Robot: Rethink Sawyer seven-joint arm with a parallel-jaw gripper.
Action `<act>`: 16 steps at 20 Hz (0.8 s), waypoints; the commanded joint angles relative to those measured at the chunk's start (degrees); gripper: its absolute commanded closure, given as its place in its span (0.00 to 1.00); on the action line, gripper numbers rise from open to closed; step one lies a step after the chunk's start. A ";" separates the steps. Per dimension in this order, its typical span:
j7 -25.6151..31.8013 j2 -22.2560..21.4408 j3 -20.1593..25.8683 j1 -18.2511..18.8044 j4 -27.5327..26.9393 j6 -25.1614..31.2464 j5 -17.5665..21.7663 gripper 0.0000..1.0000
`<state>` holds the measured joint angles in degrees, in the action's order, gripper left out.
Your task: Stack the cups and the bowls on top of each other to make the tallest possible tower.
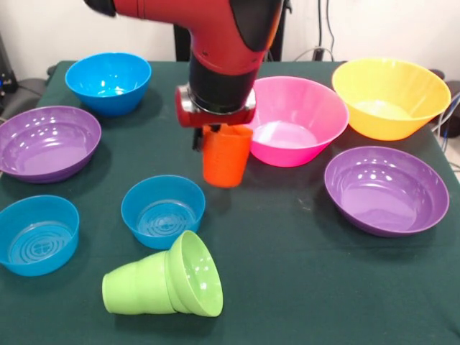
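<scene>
At the left edge of the dark green desk (pixel 302 287) sit two bowls: a wide, shallow purple bowl (pixel 47 142) further back and a smaller blue bowl (pixel 37 233) nearer the front, its floor marked with moulded rings. Both are glossy plastic and stand upright, apart from each other. Behind them, near the far left corner, a deeper blue bowl (pixel 108 81) stands alone.

Toward the middle, a third blue bowl (pixel 162 210), also ringed inside, stands upright. Just in front of it, a lime green cup (pixel 139 286) with stepped ridges lies on its side, and a small lime green bowl (pixel 194 273) is fitted over its mouth end, also tipped so that its opening faces right and toward the viewer. The green bowl's rim is close to the blue bowl, though whether they touch is unclear.

The red and black arm comes down at the centre. Its hand (pixel 219 131) is set at the rim of a plain orange cup (pixel 226 156); the cup is upright, mouth up, and appears to be pinched by the hand, though its fingers are mostly hidden by the wrist. Whether its base rests on the desk cannot be told.

Just right of the cup is a large pink bowl (pixel 295 120), upright. Further right and back sits a large yellow-orange bowl (pixel 390 98). In front of that, a second wide purple bowl (pixel 386 190) stands apart from both.
</scene>
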<state>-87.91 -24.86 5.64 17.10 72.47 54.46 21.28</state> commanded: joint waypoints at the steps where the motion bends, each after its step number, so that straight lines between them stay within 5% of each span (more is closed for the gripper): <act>1: -5.59 0.29 -3.50 -2.60 -0.87 7.60 2.44 1.00; 16: -1.34 7.59 -8.83 -3.05 -4.37 9.40 4.33 1.00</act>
<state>-87.91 -22.33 -3.02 14.89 69.71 57.76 21.24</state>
